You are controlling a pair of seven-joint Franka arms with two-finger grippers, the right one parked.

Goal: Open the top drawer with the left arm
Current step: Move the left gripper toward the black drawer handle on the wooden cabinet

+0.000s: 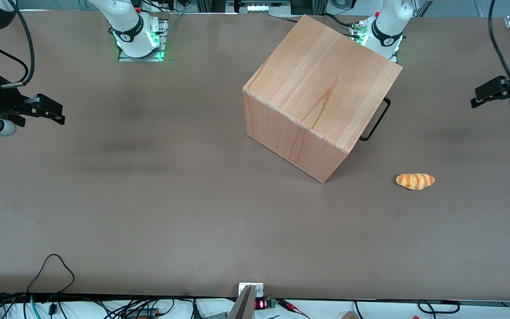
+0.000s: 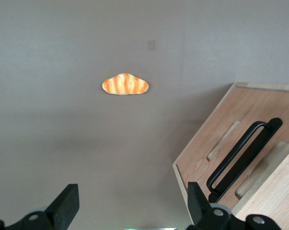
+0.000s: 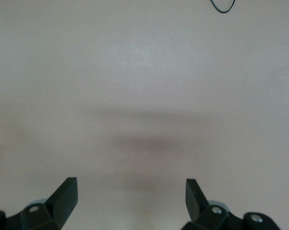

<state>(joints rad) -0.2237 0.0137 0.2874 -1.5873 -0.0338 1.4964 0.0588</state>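
Observation:
The wooden cabinet (image 1: 321, 88) stands on the table, turned at an angle. Its top drawer shows in the front view only by its black bar handle (image 1: 376, 118), which sticks out toward the working arm's end of the table. In the left wrist view I see the drawer front (image 2: 216, 143) with the handle (image 2: 240, 158) on it, and the drawer looks shut. My left gripper (image 1: 481, 96) (image 2: 132, 203) hovers above the table well apart from the handle. It is open, and nothing lies between its fingers (image 2: 68, 203).
A small striped bread roll (image 1: 415, 181) (image 2: 125, 85) lies on the brown table (image 1: 148, 199), nearer the front camera than the gripper and the handle. Cables hang over the table's front edge (image 1: 51, 270). The arm bases (image 1: 385, 31) stand at the back edge.

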